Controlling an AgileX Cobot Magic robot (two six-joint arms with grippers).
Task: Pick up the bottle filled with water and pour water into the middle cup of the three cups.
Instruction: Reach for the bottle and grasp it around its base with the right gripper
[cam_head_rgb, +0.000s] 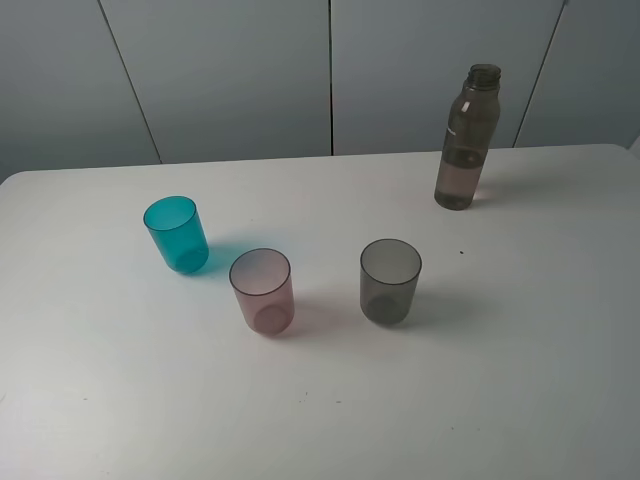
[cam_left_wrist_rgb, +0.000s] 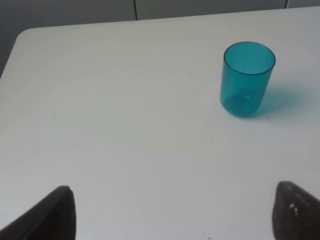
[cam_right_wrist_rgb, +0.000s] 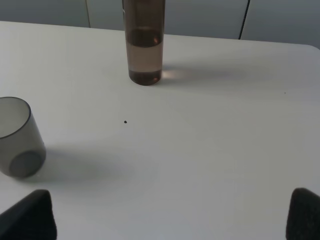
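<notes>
The smoky grey-brown bottle (cam_head_rgb: 466, 138) stands upright and uncapped at the back right of the white table (cam_head_rgb: 520, 340), partly filled with water; its lower part shows in the right wrist view (cam_right_wrist_rgb: 144, 42). The three cups stand in a row: teal (cam_head_rgb: 177, 234), pale pink in the middle (cam_head_rgb: 262, 291), smoky grey (cam_head_rgb: 390, 281). My left gripper (cam_left_wrist_rgb: 177, 215) is open and empty, well short of the teal cup (cam_left_wrist_rgb: 247, 79). My right gripper (cam_right_wrist_rgb: 167, 217) is open and empty, short of the bottle, with the grey cup (cam_right_wrist_rgb: 17, 137) to one side. Neither arm shows in the exterior view.
A small dark speck (cam_head_rgb: 461, 251) lies on the table between the grey cup and the bottle. Grey wall panels (cam_head_rgb: 330, 70) stand behind the table's far edge. The table's rounded back left corner (cam_left_wrist_rgb: 25, 35) shows in the left wrist view.
</notes>
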